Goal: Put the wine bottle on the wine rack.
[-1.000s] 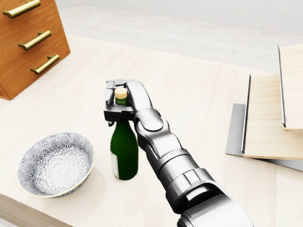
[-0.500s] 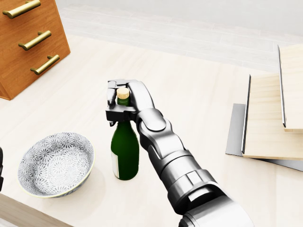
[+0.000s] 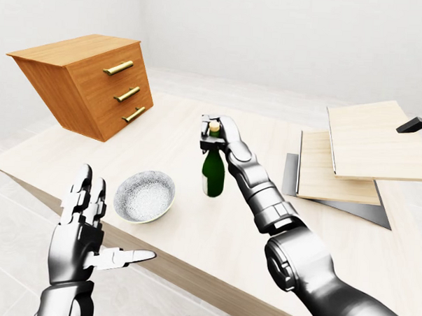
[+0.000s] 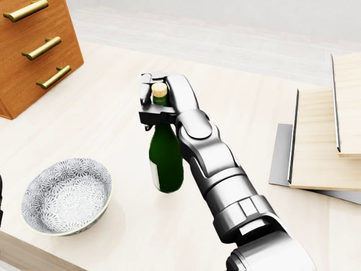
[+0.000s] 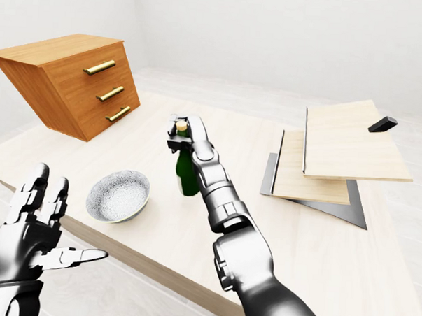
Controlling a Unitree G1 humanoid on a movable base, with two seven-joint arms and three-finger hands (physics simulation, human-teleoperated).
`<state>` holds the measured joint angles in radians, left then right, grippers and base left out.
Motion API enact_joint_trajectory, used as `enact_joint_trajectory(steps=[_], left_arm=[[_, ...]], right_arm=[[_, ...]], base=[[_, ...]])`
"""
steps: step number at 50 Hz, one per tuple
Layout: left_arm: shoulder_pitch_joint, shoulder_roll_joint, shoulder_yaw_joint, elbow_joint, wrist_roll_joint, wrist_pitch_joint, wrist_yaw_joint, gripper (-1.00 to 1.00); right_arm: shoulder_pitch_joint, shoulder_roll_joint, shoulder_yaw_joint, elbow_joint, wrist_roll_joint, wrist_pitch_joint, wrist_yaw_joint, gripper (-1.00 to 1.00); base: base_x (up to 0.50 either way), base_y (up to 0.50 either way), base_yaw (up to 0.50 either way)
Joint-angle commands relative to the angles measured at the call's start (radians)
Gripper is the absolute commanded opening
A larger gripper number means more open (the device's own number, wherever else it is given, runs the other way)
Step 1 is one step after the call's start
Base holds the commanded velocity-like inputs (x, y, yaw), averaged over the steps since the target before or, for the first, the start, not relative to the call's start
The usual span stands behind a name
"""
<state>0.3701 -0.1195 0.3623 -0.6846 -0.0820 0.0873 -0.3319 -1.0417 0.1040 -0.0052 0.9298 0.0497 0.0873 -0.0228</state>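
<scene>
A green wine bottle (image 4: 166, 161) with a cork stands upright over the light wood table (image 4: 242, 107), near the middle of the head view. My right hand (image 4: 151, 108) is shut on the bottle's neck just under the cork. I cannot tell if the bottle's base touches the table. A stepped structure of light wood panels on a grey base (image 4: 318, 144), apparently the wine rack, lies at the right. My left hand (image 3: 99, 226) is open and empty at the lower left of the left-eye view, off the table's near edge.
A patterned grey bowl (image 4: 66, 195) sits at the lower left of the bottle. A wooden drawer chest with brass handles (image 4: 34, 51) stands tilted at the upper left. A small black block (image 3: 412, 125) lies on the top panel.
My right hand has carried the bottle to the right and upward in the head view, away from the bowl. The camera has not moved.
</scene>
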Motion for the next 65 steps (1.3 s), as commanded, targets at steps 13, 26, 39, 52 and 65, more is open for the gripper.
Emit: enact_joint_trajectory(steps=[13, 26, 39, 52, 65], left_arm=[[-0.009, 0.002, 0.011, -0.032, -0.008, 0.0, 0.002, 1.0], [-0.014, 0.001, -0.002, -0.023, -0.001, 0.0, 0.008, 1.0], [-0.009, 0.004, -0.017, -0.037, 0.007, 0.0, 0.015, 1.0], [-0.018, 0.006, -0.044, -0.068, 0.024, 0.0, 0.035, 1.0], [-0.021, 0.015, -0.045, -0.081, 0.019, 0.0, 0.043, 1.0]], right_arm=[[-0.03, -0.123, -0.045, -0.387, 0.083, 0.0, -0.05, -1.0], [-0.037, -0.197, -0.072, -0.507, 0.138, 0.0, -0.074, -1.0], [-0.034, -0.3, -0.183, -0.719, 0.326, 0.0, -0.081, -1.0], [-0.054, -0.458, -0.261, -0.751, 0.585, 0.0, -0.14, -1.0], [-0.108, -0.57, -0.255, -0.613, 0.64, 0.0, -0.141, -1.0]], base=[[0.0, 0.0, 0.0], [0.0, 0.0, 0.0], [0.0, 0.0, 0.0], [0.0, 0.0, 0.0], [0.0, 0.0, 0.0]])
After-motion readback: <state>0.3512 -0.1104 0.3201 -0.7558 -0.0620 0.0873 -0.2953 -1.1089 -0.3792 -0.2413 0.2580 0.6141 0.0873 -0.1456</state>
